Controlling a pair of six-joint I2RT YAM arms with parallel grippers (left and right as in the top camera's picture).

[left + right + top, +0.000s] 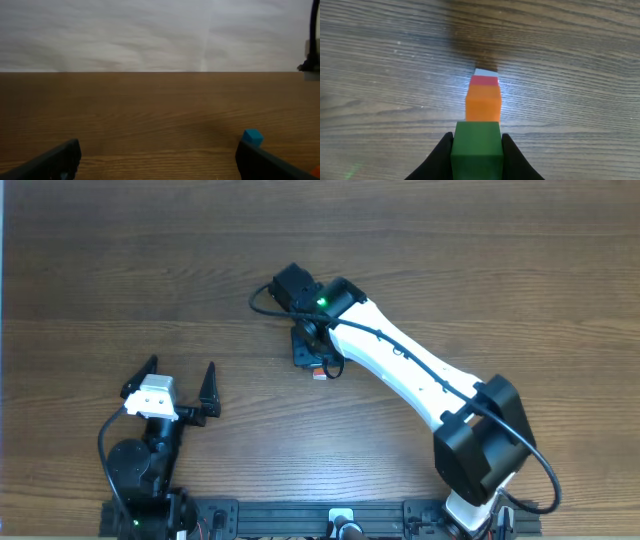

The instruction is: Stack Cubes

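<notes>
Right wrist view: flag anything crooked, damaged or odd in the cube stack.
Nothing stands out. The right gripper holds the green cube squarely in line with the orange cube and the red cube below it. No cube looks twisted, fallen or damaged.

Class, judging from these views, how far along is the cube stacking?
Done: an orange cube sits on a red cube, which sits on a pale cube. In hand: the right gripper is shut on the green cube just over the orange; whether it rests there is unclear. To do: release it, and perhaps add the blue cube seen in the left wrist view.
</notes>
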